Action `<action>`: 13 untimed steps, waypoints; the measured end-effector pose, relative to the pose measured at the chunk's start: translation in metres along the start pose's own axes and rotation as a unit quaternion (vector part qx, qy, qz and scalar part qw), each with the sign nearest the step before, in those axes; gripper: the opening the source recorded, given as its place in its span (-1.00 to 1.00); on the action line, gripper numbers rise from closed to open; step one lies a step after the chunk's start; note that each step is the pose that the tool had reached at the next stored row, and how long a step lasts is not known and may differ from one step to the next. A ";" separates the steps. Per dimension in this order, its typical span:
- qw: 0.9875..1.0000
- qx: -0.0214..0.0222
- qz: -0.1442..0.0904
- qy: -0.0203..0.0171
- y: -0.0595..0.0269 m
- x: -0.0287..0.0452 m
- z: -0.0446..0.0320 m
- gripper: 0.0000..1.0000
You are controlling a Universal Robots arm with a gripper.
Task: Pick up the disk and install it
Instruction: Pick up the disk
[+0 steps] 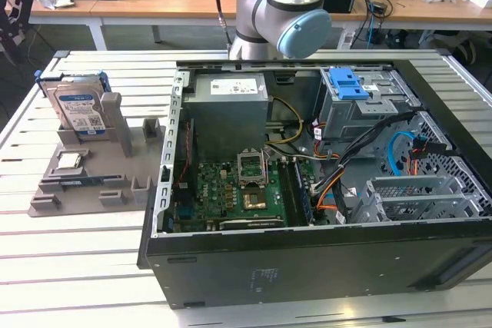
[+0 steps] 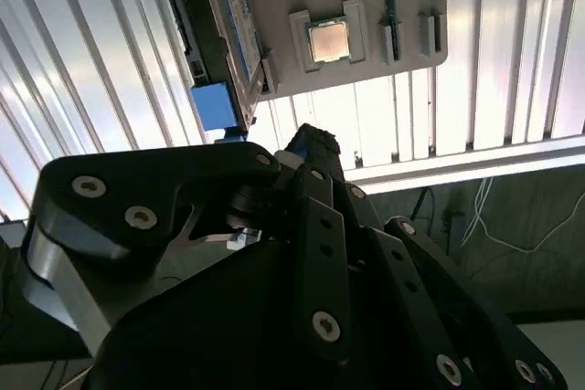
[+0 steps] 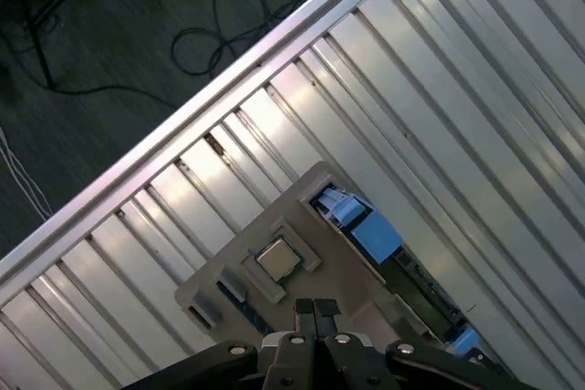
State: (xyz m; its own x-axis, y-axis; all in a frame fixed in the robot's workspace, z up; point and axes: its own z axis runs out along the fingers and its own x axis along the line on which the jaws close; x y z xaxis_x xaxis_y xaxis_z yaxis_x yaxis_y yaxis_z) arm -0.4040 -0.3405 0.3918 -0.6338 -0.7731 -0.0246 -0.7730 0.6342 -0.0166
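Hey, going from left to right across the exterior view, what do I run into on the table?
disk standing in the gray fixture → silver power supply inside the open computer case → blue bracket on the drive cage

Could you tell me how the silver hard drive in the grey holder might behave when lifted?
The flat silver-metal hard drive with blue plastic frame looks rigid and probably dense for its size. It stands on edge in the grey plastic holder, so a sideways push might tip it. Its smooth faces may slip.
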 end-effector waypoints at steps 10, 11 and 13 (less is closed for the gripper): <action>0.999 -0.001 -0.052 -0.001 0.0000 0.0000 0.0000 -0.79; 0.998 -0.001 -0.057 -0.001 0.0000 0.0000 0.0000 -0.79; 0.998 -0.002 -0.070 -0.001 0.0000 0.0000 0.0000 -0.79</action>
State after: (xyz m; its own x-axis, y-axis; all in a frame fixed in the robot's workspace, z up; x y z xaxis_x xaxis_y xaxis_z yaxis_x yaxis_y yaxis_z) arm -0.4040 -0.3404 0.3918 -0.5189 -0.8545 -0.0243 -0.8544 0.5193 -0.0168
